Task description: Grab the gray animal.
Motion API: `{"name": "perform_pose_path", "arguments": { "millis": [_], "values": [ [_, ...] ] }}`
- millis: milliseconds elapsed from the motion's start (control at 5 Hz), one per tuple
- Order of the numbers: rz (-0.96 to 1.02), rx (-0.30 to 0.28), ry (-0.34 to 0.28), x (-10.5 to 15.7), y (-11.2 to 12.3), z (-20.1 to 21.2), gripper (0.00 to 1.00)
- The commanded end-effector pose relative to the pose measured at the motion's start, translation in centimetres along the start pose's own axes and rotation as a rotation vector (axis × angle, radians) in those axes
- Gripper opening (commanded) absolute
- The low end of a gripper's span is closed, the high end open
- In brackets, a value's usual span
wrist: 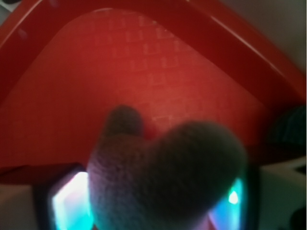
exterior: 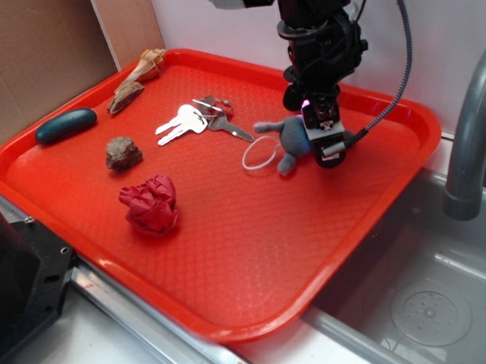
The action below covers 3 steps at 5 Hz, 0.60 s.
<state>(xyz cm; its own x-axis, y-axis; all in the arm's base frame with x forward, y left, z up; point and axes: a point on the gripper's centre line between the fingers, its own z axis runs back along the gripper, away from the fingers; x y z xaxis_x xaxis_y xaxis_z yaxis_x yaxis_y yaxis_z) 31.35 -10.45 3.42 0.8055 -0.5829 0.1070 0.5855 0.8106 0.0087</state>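
We see our gripper (exterior: pixel 320 138) lowered onto the gray animal (exterior: pixel 291 142), which lies on the red tray (exterior: pixel 229 254) toward its far right corner, close to the sink-side edge of the counter. In the wrist view the plush (wrist: pixel 163 182) fills the space between the glowing fingers (wrist: pixel 72 203), so we judge them pinching the toy, though firm contact is blurred. The descent is vertical, probably to avoid the white ring (exterior: pixel 260 155) and keys (exterior: pixel 194 121) just beside it. The toy rests on the tray; a lift remains.
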Motion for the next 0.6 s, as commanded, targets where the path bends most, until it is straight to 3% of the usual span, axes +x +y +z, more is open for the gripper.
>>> {"name": "perform_pose_path", "arguments": {
  "millis": [0, 200, 400],
  "values": [
    [0.054, 0.040, -0.060, -1.9, -2.2, 5.5, 0.00],
    [0.294, 0.124, -0.022, -5.6, -2.3, 10.9, 0.00],
    [0.551, 0.084, 0.012, -9.4, -1.6, 16.4, 0.00]
  ]
}}
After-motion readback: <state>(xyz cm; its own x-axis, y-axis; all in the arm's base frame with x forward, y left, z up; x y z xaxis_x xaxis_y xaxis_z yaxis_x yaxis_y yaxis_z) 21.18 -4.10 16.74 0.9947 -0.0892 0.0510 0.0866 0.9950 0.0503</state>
